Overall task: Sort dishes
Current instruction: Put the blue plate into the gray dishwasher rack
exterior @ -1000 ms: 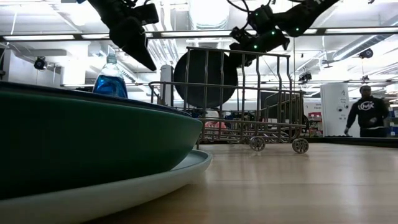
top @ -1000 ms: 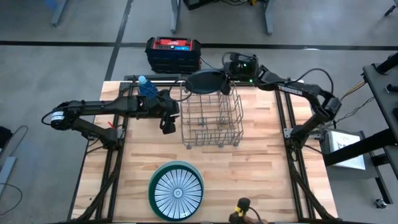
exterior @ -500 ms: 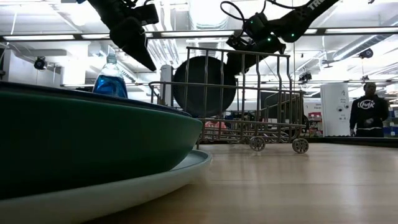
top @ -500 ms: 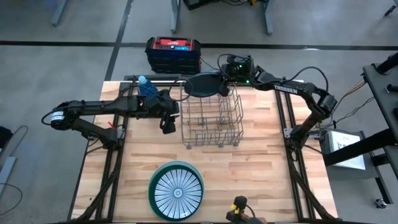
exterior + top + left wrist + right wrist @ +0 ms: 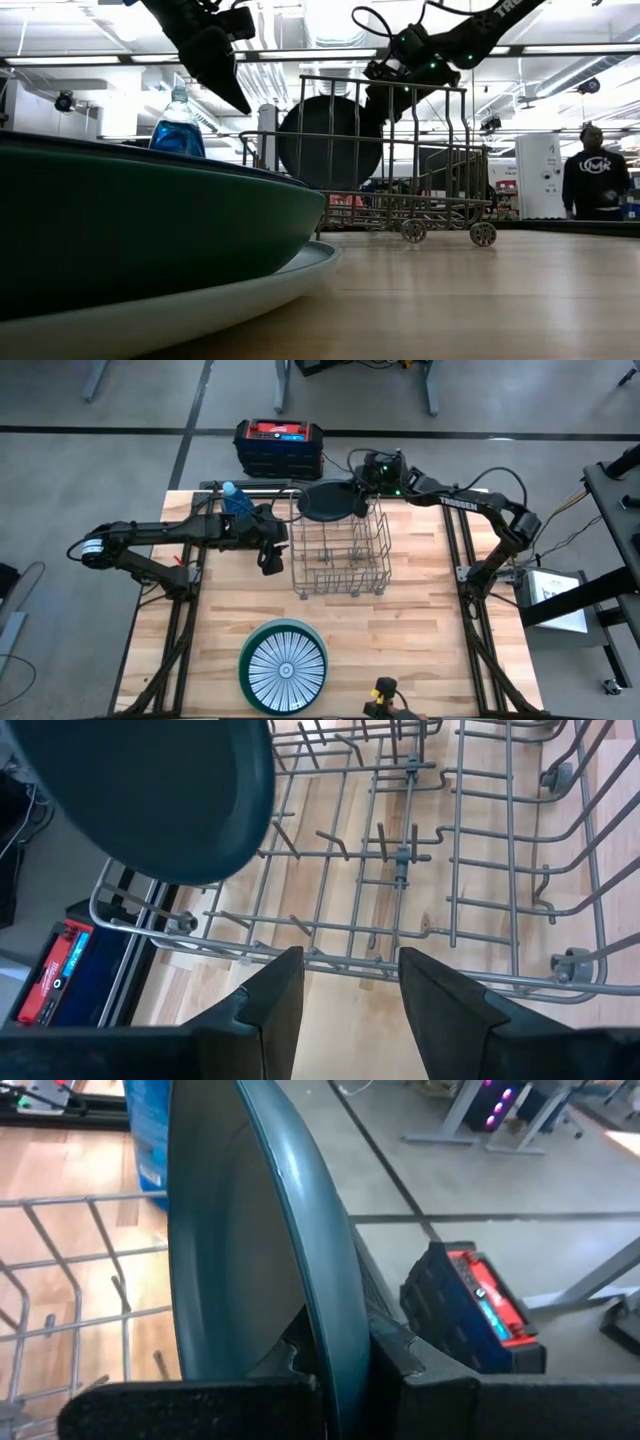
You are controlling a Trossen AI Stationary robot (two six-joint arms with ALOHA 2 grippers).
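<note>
R gripper point(image 5: 362, 482) is clamped tight on the rim of the dark teal plate point(image 5: 329, 499), fingers point(image 5: 400, 1355) pinching either side of the edge. Plate stands on edge at the far end of the wire rack point(image 5: 340, 550), roughly 12 o'clock on the bench point(image 5: 420, 620), hanging partly down inside the rack's top frame; can't tell if its lower edge is seated between tines yet.

L gripper point(image 5: 270, 563) hovers beside the rack's left side, approx 10 o'clock from bench centre, fingers point(image 5: 275, 995) spread apart w/ nothing held, pointing toward the rack floor. Blue bottle point(image 5: 234, 499) stands just behind it, near the rack's far-left corner.

Rest of the dishes: striped white plate point(image 5: 286, 668) sits stacked on a green plate point(image 5: 250, 640) at 6 o'clock, near bench edge, well apart from the rack. Black/red case point(image 5: 279, 446) is on the floor beyond the bench. A person point(image 5: 596, 180) stands in the room behind.

Risks, as I judge it:
- Grip is on the rim only, so the plate could pivot or slip if it knocks a rack wire on the way down.
- If let go before it's between tines, it may tip flat or roll in the rack.
- Rack is on small wheels; a sideways push from the plate could shift it toward the L gripper or bottle.
</note>
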